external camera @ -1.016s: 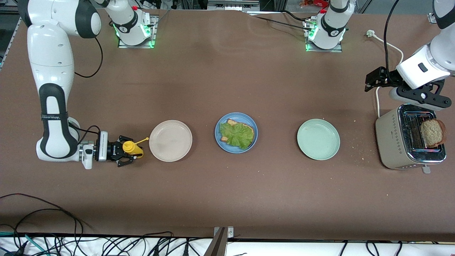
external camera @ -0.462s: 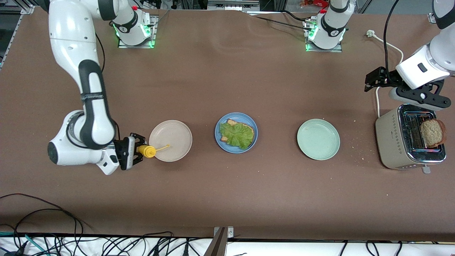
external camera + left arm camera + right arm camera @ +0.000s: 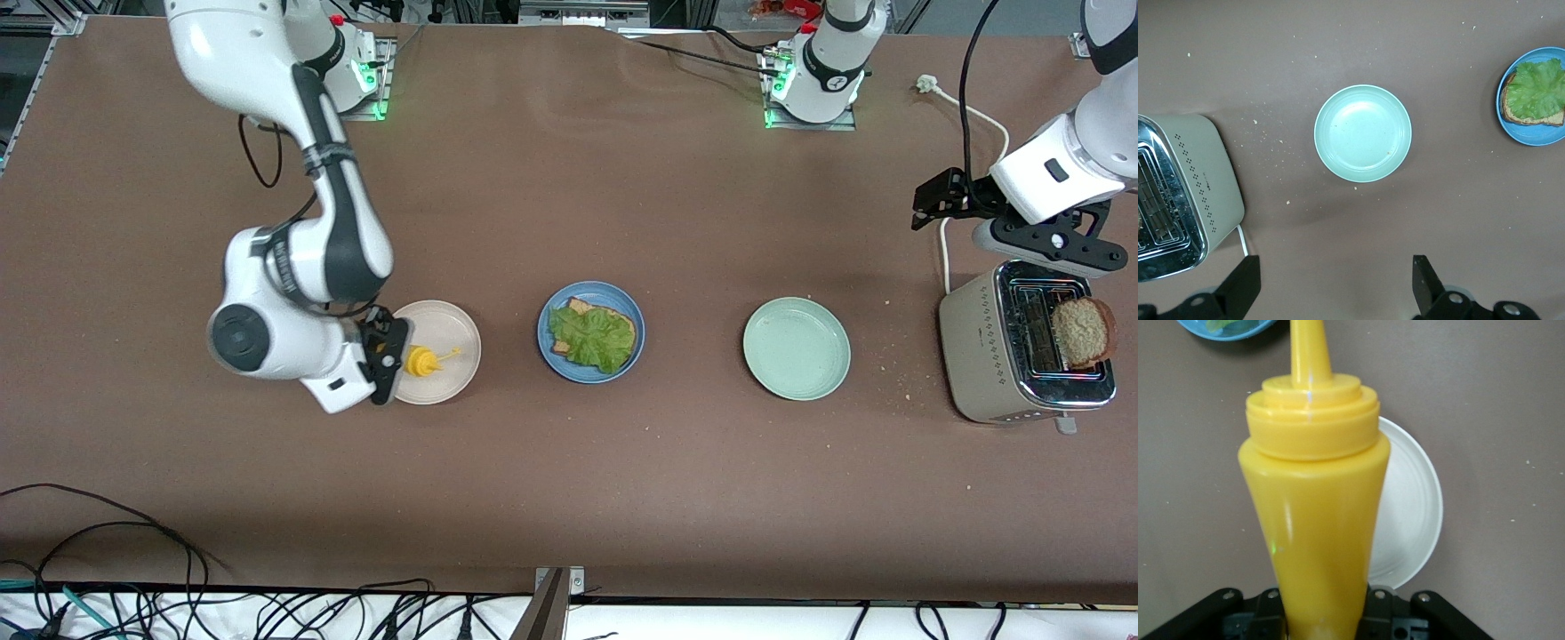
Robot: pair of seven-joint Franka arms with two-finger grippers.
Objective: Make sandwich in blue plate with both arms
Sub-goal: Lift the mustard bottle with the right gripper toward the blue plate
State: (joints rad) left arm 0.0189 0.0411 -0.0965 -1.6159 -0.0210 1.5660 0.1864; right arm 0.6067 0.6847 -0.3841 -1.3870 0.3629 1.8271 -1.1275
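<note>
White jointed arms [image 3: 311, 293] with dark grey joint bands, black cables, black pincers [image 3: 384, 356], and green-lit bases [image 3: 805, 93].

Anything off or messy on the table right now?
Crumbs are scattered on the brown table between the pale green plate and the beige toaster, where a brown bread slice sticks up tilted. The blue plate holds only bread under lettuce, no top slice.
</note>
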